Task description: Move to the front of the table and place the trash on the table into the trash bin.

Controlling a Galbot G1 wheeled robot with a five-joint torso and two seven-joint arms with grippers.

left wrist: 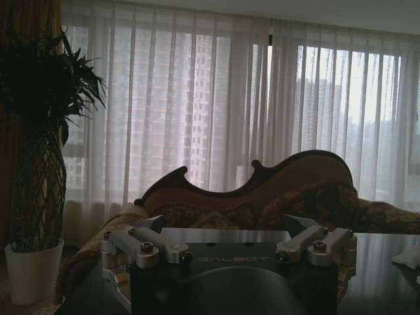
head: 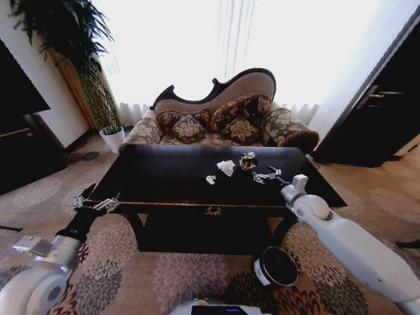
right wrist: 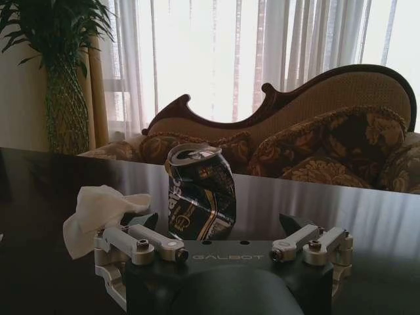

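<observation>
The black surface (head: 164,177) is seen ahead, a sofa (head: 223,118) behind it. The bin (head: 275,266) is set on the carpet by the front right leg. The right pincer (head: 264,176) is held low over the surface, fingers spread apart, just short of a crushed can (right wrist: 200,193), with a tissue (right wrist: 98,213) beside it. The left pincer (head: 97,203) is held apart at the left front corner. A tiny white scrap (head: 210,179) is left nearer the front.

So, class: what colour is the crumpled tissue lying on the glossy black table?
White. The crumpled tissue shows best in the right wrist view, beside the crushed dark can.
</observation>
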